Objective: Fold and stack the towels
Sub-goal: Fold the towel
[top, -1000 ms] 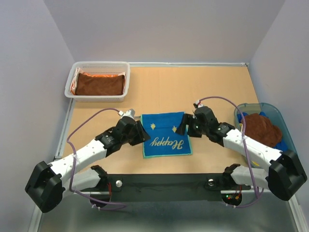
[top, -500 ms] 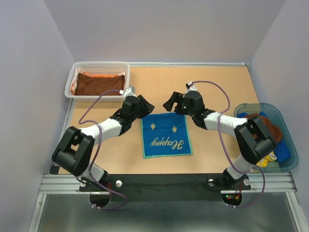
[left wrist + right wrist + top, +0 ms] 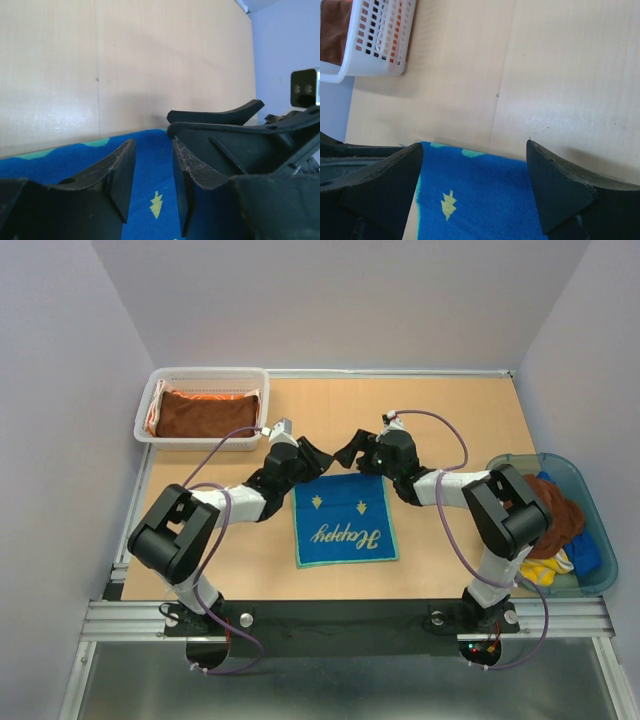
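A blue towel (image 3: pixel 345 520) with yellow tree marks and "Happy" lettering lies flat at the table's middle. Both grippers hover over its far edge, close together. In the left wrist view, my left gripper (image 3: pixel 153 145) is open with a narrow gap, and the blue towel's edge and bare table show beneath it. My right gripper (image 3: pixel 474 147) is wide open above the towel's (image 3: pixel 485 190) far edge, holding nothing. From above, the left gripper (image 3: pixel 318 456) and right gripper (image 3: pixel 349 452) nearly meet. A folded brown towel (image 3: pixel 205 415) lies on an orange one (image 3: pixel 205 395) in the basket.
The white mesh basket (image 3: pixel 150 425) stands at the far left corner; its wall (image 3: pixel 385 35) also shows in the right wrist view. A translucent blue-green tub (image 3: pixel 545 458) at the right edge holds a brown towel (image 3: pixel 560 512) and other cloths.
Both grippers have moved from the blue towel's left and right sides up past its far edge and inward toward each other. The right gripper has opened wider; the left has narrowed slightly.
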`<state>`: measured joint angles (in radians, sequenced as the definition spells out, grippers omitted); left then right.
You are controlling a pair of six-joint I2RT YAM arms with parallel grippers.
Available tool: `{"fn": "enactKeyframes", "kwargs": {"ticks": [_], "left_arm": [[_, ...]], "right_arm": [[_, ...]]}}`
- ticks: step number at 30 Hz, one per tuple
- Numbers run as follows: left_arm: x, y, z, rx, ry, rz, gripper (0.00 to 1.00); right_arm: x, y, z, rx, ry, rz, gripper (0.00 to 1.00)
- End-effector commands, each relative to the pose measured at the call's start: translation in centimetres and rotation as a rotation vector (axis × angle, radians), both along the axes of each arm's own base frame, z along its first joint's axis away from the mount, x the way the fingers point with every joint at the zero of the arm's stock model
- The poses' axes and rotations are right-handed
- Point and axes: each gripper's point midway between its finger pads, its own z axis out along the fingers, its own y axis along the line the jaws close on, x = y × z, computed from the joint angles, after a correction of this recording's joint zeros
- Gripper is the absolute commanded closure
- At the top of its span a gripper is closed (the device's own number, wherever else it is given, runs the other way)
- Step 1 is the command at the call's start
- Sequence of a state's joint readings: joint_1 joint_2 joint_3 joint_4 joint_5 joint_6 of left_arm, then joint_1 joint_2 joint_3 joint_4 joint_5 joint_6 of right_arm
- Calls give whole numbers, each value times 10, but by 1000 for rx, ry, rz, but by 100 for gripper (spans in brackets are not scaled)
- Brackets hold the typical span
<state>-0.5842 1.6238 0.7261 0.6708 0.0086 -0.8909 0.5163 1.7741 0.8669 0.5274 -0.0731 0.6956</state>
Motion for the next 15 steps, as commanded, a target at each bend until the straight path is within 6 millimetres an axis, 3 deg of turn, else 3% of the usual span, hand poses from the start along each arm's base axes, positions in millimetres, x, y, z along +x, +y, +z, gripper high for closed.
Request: {"fn": "enactKeyframes", "kwargs": {"ticks": [1,8,15], "left_arm": [[7,-6,24,-43,-89,26,55],[1,8,-29,-47,-5,98,57],[-2,34,-63,-26,48,187,58]], "right_arm": [[13,9,23,82,-82,3,12],[4,-2,-8,79,-33,-33,12],[-2,-21,-35,90,21,-77,12]]}}
